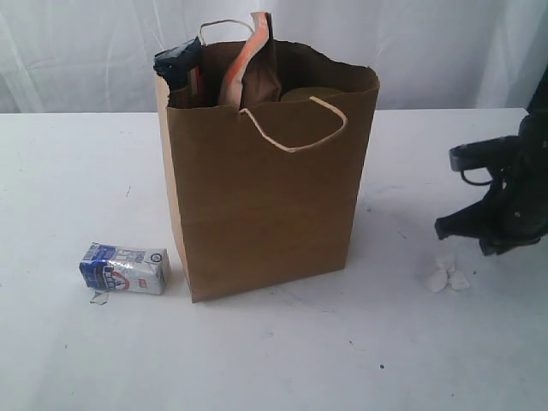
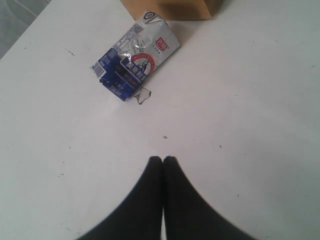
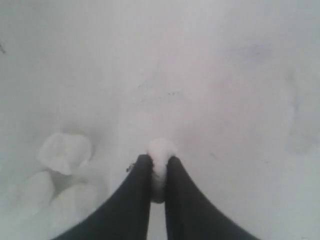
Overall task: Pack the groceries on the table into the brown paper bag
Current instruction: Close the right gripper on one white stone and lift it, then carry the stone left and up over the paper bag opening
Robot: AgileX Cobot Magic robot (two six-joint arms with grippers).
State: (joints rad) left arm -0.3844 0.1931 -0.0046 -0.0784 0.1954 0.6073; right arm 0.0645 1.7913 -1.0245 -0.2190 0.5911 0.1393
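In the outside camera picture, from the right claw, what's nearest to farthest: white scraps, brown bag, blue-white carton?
1. White scraps, right side, close by the right gripper.
2. Brown paper bag, standing mid-table.
3. Blue-white carton, lying left of the bag.

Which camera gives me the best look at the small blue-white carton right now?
The left wrist view: the small blue-white carton lies close, printed face clear, by the base of the brown paper bag. The exterior view shows it small, left of the bag. The right wrist view misses it, showing only table and white scraps.
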